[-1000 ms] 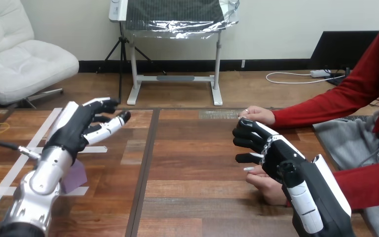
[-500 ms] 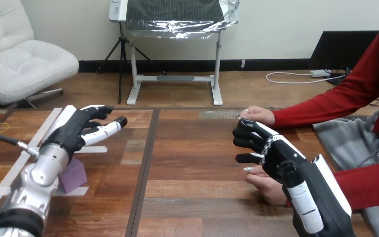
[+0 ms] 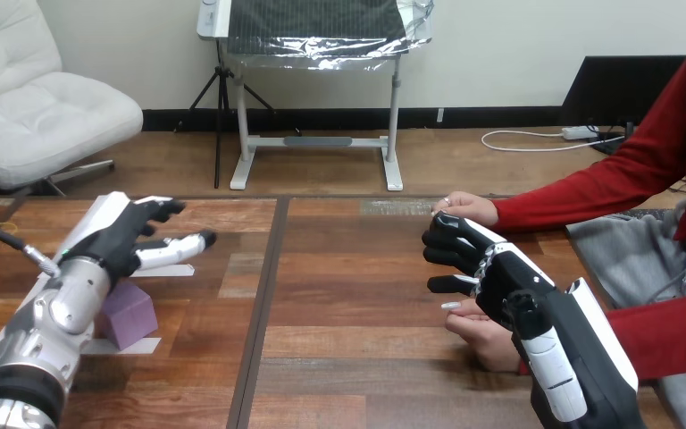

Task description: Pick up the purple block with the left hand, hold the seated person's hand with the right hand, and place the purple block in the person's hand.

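Observation:
The purple block [image 3: 129, 314] stands on the wooden table [image 3: 348, 295] at the left, on a strip of white tape. My left hand [image 3: 125, 234] hovers just beyond and above it, open, fingers stretched toward the table's middle and holding nothing. My left forearm [image 3: 49, 326] runs along the block's left side. At the right, my right hand [image 3: 491, 268] lies over the person's hand [image 3: 481, 337], which shows beneath it; whether it grips that hand I cannot tell. The person's other hand [image 3: 464, 207] rests on the table just beyond my right hand.
White tape strips [image 3: 179, 270] mark the table's left part. A dark seam [image 3: 259, 313] runs down the table between the two halves. The person's red-sleeved arms [image 3: 589, 192] reach in from the right edge.
My left hand has swung left and lower, and its forearm has come off the purple block, which now shows whole. My right hand and the person's hands have stayed put.

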`<move>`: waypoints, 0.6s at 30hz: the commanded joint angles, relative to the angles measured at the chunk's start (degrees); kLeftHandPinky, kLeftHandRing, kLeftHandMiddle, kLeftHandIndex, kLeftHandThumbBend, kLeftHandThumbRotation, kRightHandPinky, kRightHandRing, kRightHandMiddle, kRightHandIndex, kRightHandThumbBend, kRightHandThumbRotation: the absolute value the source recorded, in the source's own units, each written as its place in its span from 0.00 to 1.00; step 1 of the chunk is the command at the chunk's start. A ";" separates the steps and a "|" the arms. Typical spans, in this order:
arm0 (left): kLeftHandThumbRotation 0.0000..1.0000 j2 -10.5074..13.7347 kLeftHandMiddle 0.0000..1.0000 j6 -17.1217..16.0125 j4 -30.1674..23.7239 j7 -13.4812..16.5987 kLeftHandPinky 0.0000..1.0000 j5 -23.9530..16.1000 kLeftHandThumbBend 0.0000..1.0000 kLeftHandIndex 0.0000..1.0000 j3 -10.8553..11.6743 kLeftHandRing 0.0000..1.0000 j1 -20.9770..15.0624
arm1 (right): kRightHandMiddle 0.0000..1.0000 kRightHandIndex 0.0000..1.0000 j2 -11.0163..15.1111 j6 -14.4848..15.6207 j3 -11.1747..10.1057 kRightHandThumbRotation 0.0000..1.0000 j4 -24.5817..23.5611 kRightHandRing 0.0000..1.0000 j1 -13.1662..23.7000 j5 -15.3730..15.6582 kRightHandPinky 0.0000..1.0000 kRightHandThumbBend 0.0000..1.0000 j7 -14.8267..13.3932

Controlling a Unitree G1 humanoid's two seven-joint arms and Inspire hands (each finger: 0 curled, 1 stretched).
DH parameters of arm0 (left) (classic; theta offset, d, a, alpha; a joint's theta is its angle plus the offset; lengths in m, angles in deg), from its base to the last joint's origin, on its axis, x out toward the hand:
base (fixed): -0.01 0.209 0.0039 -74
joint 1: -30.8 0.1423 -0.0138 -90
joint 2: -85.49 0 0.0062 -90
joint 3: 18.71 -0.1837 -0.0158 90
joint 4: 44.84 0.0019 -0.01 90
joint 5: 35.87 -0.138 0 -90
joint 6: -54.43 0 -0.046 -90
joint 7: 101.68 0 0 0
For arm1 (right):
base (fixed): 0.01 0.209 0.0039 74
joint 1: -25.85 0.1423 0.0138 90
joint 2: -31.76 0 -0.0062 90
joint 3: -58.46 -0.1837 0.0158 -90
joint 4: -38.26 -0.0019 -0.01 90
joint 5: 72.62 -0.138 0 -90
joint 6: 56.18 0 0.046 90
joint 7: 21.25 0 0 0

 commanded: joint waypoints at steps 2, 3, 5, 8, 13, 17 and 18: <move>0.53 1.94 0.87 0.97 1.66 2.56 0.73 -1.96 0.67 0.85 -2.26 0.86 -5.12 | 0.85 0.86 -0.69 -0.85 -1.11 1.00 -3.21 0.84 1.79 -0.63 0.75 0.68 -0.55; 0.53 1.98 0.87 1.06 1.82 2.77 0.72 -2.09 0.68 0.84 -2.43 0.86 -5.14 | 0.85 0.86 -0.69 -0.86 -1.11 1.00 -3.21 0.84 1.79 -0.63 0.75 0.68 -0.56; 0.52 2.18 0.87 0.94 1.93 3.54 0.72 -2.60 0.69 0.84 -2.84 0.86 -4.94 | 0.85 0.86 -0.68 -1.02 -1.09 1.00 -3.04 0.84 1.89 -0.82 0.75 0.68 -0.41; 0.52 2.37 0.86 1.48 2.42 4.08 0.71 -3.09 0.69 0.84 -3.46 0.85 -4.99 | 0.85 0.86 -0.68 -1.03 -1.08 1.00 -3.01 0.84 1.96 -0.90 0.75 0.67 -0.36; 0.54 2.69 0.86 2.58 2.77 4.63 0.71 -3.87 0.71 0.84 -4.38 0.84 -4.96 | 0.85 0.86 -0.49 -1.06 -0.96 1.00 -2.77 0.85 2.20 -1.66 0.75 0.67 0.22; 0.54 2.84 0.85 3.24 2.83 4.73 0.71 -4.15 0.72 0.84 -4.69 0.84 -4.89 | 0.85 0.86 -0.37 -0.88 -0.97 1.00 -2.85 0.85 2.33 -1.86 0.75 0.67 0.41; 0.54 2.86 0.85 3.40 2.78 4.68 0.70 -4.20 0.73 0.84 -4.74 0.83 -4.89 | 0.85 0.86 -0.35 -0.84 -0.97 1.00 -2.87 0.85 2.35 -1.88 0.75 0.67 0.42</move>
